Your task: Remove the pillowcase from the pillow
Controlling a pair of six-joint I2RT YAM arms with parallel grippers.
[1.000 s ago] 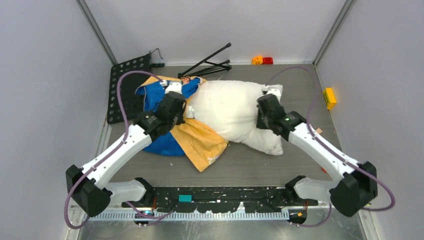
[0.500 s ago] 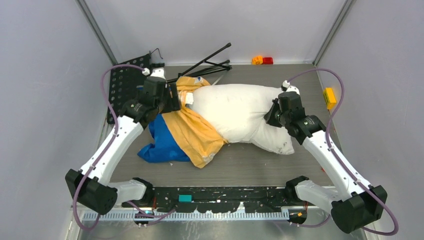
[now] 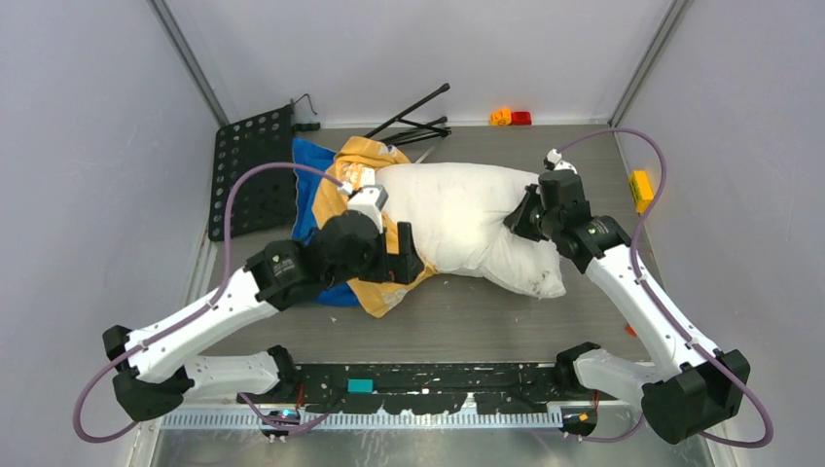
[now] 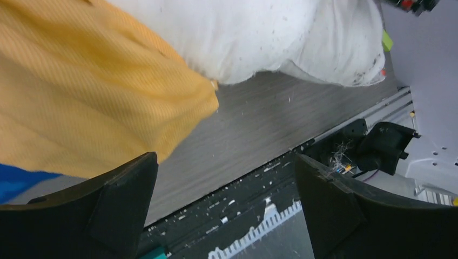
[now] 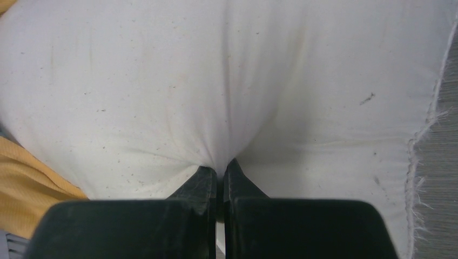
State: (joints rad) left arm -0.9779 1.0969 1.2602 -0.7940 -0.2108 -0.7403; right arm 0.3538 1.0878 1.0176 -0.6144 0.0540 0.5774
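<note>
The white pillow (image 3: 462, 219) lies across the middle of the table. The pillowcase (image 3: 340, 180), orange-yellow with blue showing, lies bunched against the pillow's left end, partly under my left arm. My left gripper (image 3: 406, 259) is open and empty, high over the pillowcase's near orange corner. In the left wrist view, the left gripper (image 4: 227, 208) has only bare table between its fingers, with the orange pillowcase (image 4: 92, 81) and the pillow (image 4: 259, 38) beyond. My right gripper (image 3: 520, 219) is shut on a pinch of the pillow's right part. The right wrist view shows that pinch at the right gripper (image 5: 220, 174).
A black perforated plate (image 3: 251, 170) lies at the far left. A folded black tripod (image 3: 409, 122) lies behind the pillow. Small orange and red blocks (image 3: 511, 118) sit at the back wall, and a yellow block (image 3: 640, 190) sits at the right edge. A black rail (image 3: 428, 379) runs along the near edge.
My left gripper opened and let go of the pillowcase, then swung from the far left toward the near middle. The pillowcase dropped beside the pillow. My right gripper kept its grip.
</note>
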